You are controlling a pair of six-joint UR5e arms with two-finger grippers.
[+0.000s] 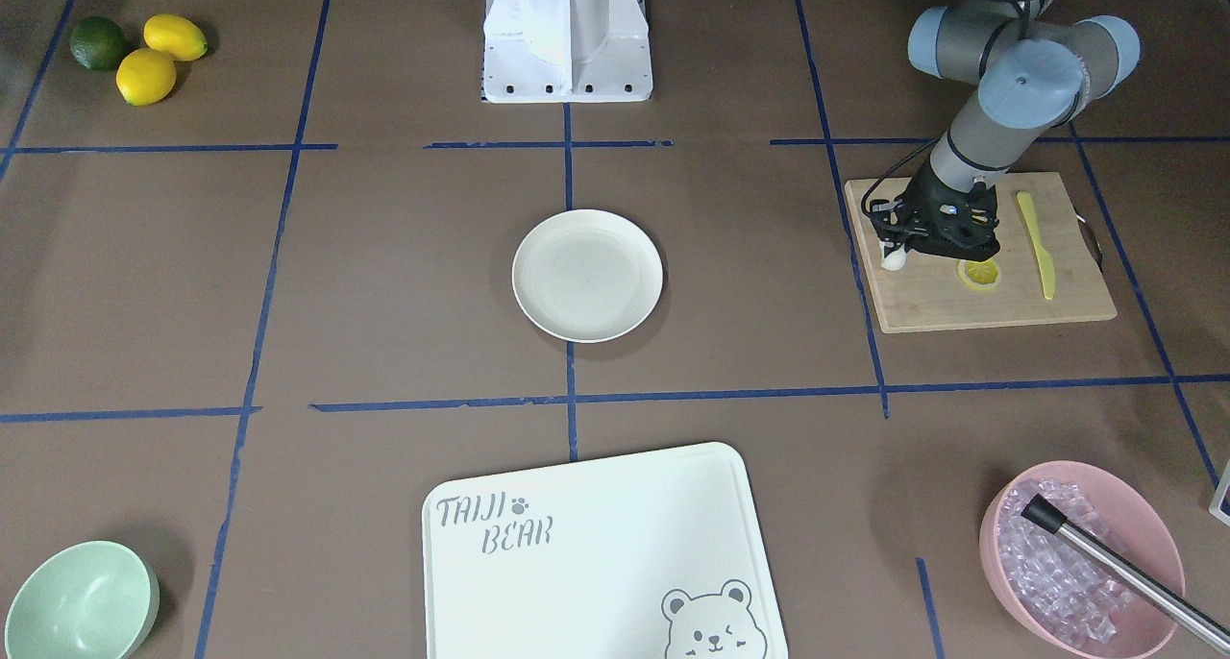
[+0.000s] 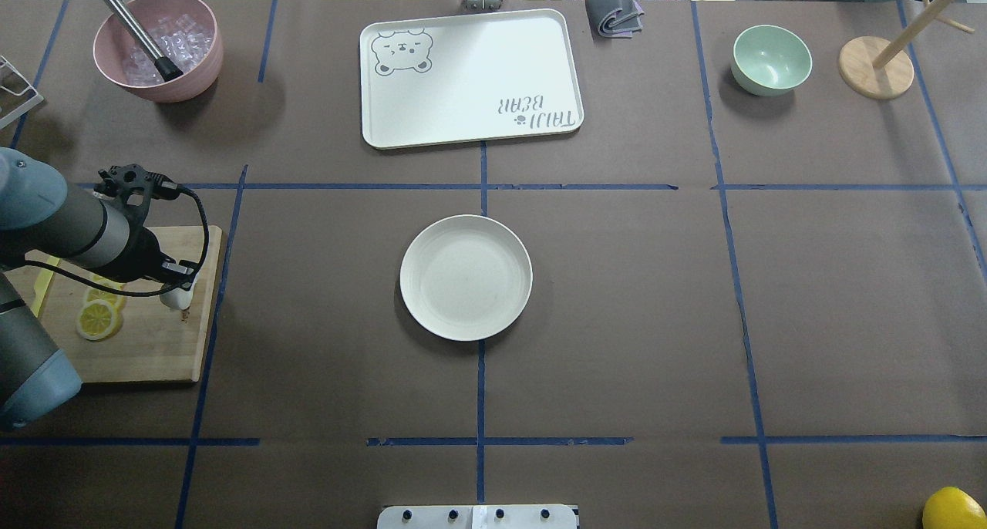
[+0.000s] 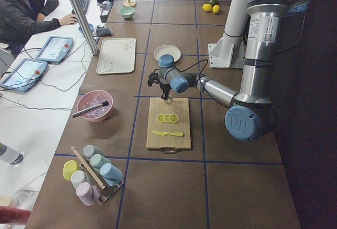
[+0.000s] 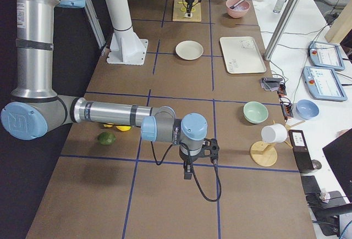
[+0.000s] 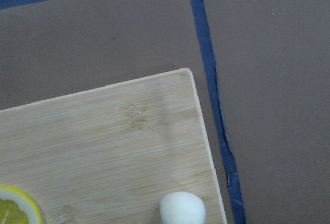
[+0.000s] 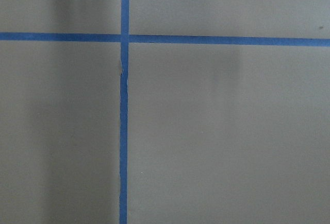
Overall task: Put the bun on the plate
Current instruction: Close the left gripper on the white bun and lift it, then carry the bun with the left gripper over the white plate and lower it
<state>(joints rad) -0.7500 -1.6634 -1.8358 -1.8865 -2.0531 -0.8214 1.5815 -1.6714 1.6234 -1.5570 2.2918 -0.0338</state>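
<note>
Fig. 1. My view: a desk (image 2: 694,321) covered in brown paper, divided by blue tape lines (image 2: 480,390); alongside, a white side desk (image 3: 31,129) carrying two tablets (image 3: 52,48), where a person (image 3: 23,10) sits at a keyboard (image 3: 84,0).

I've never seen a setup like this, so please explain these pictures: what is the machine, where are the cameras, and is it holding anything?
It is a robot with two jointed arms at a brown table. Four fixed cameras look from above, from the front and from each end; two more ride on the wrists. The left arm's fingers hang right over a small white bun on a wooden cutting board, near yellow lemon slices; whether they grip it, I cannot tell. The round cream plate in the middle is empty. The right arm's fingers hover above the table.
</note>
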